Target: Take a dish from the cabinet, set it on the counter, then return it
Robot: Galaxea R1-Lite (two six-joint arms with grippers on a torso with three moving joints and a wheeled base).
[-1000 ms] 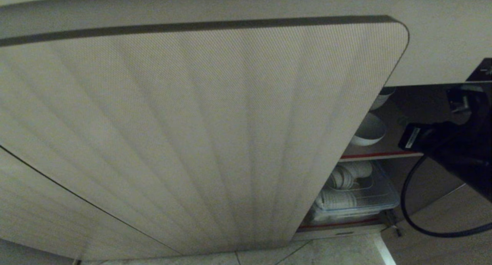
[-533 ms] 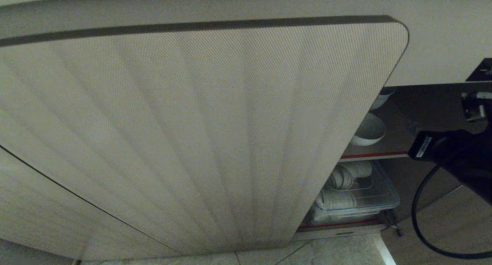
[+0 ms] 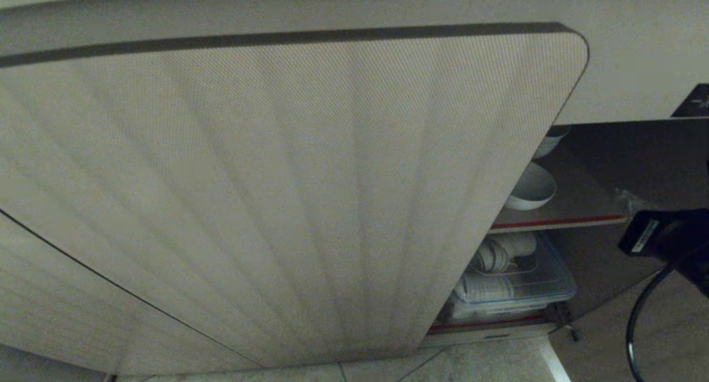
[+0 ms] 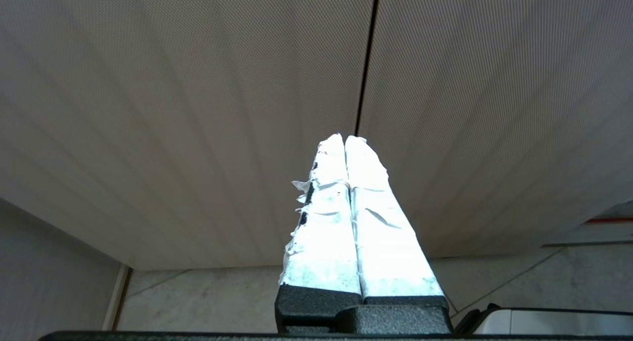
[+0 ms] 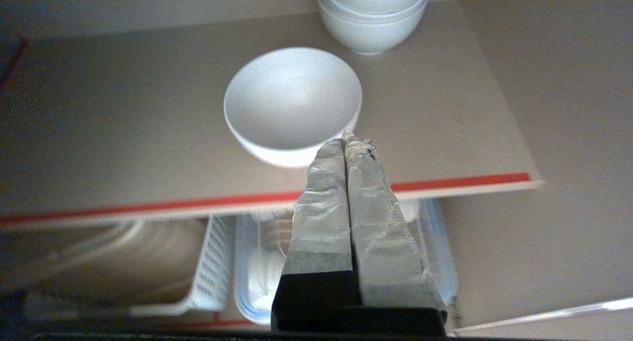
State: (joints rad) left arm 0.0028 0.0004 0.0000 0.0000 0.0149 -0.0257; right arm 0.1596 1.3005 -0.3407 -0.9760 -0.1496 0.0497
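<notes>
Dish (image 5: 292,104) sat upright on the brown shelf (image 5: 445,133) inside the cabinet (image 3: 277,194), a stack of white bowls (image 5: 373,20) just behind it. Right gripper (image 5: 346,138) hung in front of the shelf's red edge, jaws pressed together, holding nothing; tips seemed near the dish's rim, contact uncertain. Below the shelf, racks of white plates (image 3: 493,271). Left gripper (image 4: 344,141) idled by the fluted door, jaws together.
</notes>
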